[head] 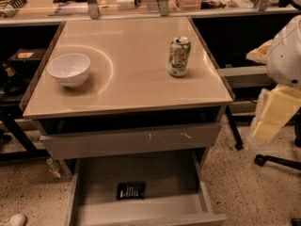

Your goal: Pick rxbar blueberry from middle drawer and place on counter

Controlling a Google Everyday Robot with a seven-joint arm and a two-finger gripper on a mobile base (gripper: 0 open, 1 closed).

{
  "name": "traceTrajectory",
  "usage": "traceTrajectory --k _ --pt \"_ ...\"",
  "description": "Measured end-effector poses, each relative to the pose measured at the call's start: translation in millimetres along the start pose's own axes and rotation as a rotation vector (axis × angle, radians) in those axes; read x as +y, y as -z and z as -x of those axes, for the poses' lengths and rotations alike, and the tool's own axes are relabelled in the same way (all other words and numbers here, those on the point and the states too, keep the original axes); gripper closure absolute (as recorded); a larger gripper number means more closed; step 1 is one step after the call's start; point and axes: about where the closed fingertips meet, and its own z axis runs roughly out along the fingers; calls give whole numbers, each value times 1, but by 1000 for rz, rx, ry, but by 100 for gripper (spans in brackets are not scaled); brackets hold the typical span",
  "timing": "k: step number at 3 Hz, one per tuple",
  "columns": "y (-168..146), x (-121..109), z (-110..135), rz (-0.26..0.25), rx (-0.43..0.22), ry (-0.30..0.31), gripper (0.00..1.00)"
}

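A small flat snack bar (130, 190) in a dark, nearly black wrapper with faint white print lies on the bare grey floor of an open shallow drawer (203, 192) at the bottom centre of the frame. The gripper (275, 114), a pale yellow blocky shape under a rounded white arm (287, 51) at the right edge, hangs well apart from the bar, touching nothing; whether it is open or closed cannot be told. Above the drawer, a glossy beige counter (136, 79) holds a round white bowl (69, 68) at left and an upright green-and-white can (179, 56) at right.
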Motion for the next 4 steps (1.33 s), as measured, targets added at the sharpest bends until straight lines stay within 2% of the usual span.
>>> traceTrajectory --k 1,2,4 --pt "-29 23 1 34 -54 -15 0" --pt "-56 45 1 101 -120 -113 0" --pt "-67 60 4 129 -131 -129 0"
